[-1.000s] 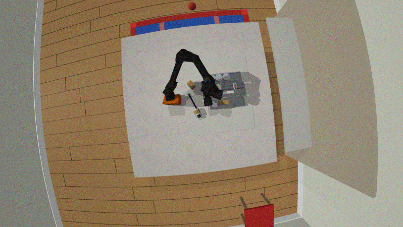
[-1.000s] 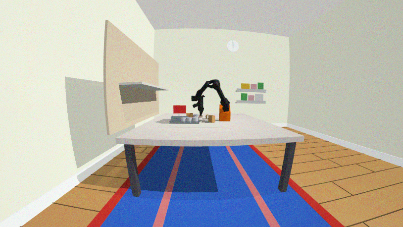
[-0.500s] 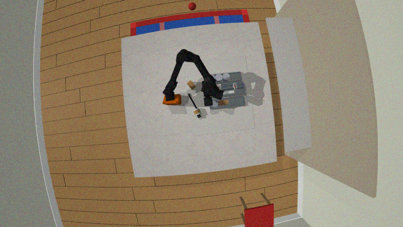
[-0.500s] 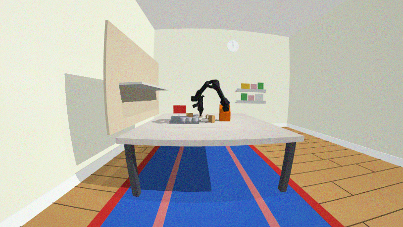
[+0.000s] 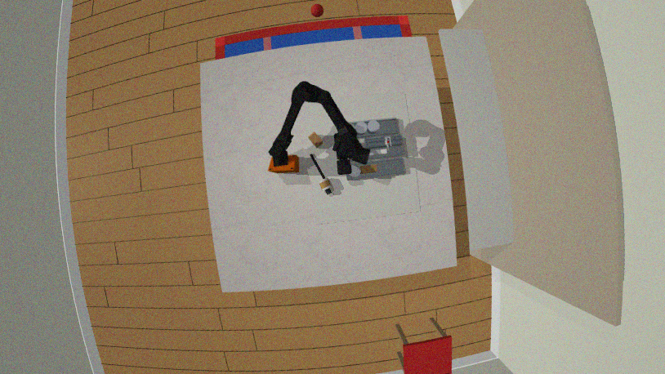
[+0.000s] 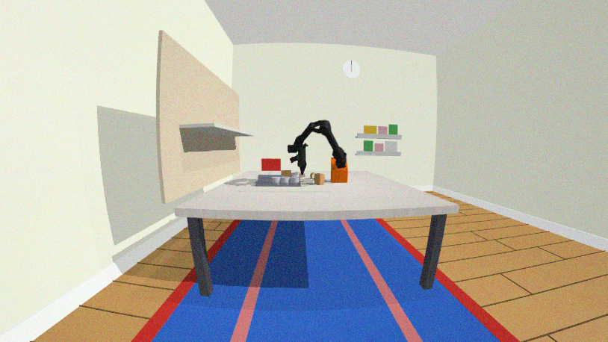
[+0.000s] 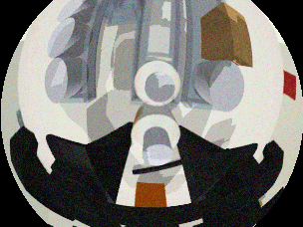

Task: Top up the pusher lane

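While the top view shows the black arm [image 5: 304, 91] reaching to the grey lane rack [image 5: 394, 166] [image 6: 278, 184], the exterior view has its gripper [image 6: 302, 172] [image 7: 154, 127] pointing down beside the rack's end. In the wrist view, the fingers clamp a white-rimmed jar [image 7: 155, 127], just in front of a similar jar [image 7: 157, 65] in the middle lane.

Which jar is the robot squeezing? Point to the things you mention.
The white-rimmed jar [image 6: 302, 175] [image 7: 155, 138] at the bottom of the wrist picture. It's the only one between the end effector's [image 5: 343, 148] [image 6: 302, 172] [image 7: 155, 130] fingers; the other jars are farther away, by the lanes.

Block [image 5: 314, 139] [image 6: 319, 178] between arm base [image 5: 297, 159] [image 6: 338, 175] and rack [image 5: 394, 122] [image 6: 264, 179]
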You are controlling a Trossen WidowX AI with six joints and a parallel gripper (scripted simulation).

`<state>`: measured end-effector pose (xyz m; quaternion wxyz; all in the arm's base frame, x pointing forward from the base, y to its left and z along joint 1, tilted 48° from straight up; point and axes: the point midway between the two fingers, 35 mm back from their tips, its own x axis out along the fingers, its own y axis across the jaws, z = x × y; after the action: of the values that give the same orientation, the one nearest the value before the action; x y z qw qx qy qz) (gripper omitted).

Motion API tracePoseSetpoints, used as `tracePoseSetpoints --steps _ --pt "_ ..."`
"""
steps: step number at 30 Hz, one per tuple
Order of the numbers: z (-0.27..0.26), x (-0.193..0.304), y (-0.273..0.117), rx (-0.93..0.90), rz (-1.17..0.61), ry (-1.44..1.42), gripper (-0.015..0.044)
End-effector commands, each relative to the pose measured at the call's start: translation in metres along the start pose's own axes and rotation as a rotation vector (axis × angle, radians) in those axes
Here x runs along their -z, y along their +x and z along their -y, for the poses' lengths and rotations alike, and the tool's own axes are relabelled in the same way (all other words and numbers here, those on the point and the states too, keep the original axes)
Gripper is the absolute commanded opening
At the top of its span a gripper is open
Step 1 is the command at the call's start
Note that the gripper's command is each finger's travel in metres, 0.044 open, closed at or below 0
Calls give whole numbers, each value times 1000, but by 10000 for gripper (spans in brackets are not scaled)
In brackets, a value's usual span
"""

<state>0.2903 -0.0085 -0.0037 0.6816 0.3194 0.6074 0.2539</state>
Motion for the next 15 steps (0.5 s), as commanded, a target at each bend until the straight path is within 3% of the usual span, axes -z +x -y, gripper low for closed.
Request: tracePoseSetpoints --steps 1,15 --pt "-1 -11 -2 3 20 -22 0" --pt "-1 -17 -2 3 20 -22 0"
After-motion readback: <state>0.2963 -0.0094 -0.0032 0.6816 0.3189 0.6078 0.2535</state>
